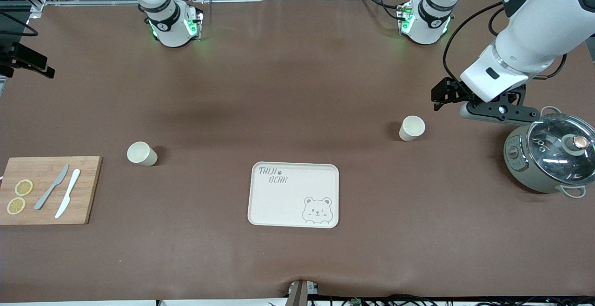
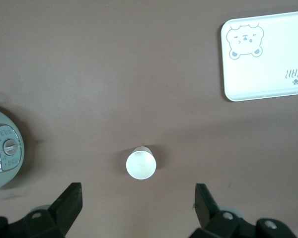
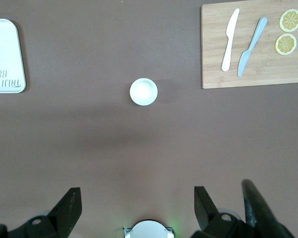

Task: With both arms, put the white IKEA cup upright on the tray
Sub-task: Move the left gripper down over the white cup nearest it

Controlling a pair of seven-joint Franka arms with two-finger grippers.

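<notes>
Brown table bears tray, two cups.

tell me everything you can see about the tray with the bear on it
The tray is a flat, cream-coloured rectangle with rounded corners and a low raised rim; it looks like smooth plastic. A line-drawn bear face sits in one corner and "TAIJI BEAR" lettering in the corner diagonal to it. It lies flat on the brown table, near the front camera's edge, about midway between the two ends. Nothing rests on it and nothing touches it; both cups stand apart from it.
</notes>
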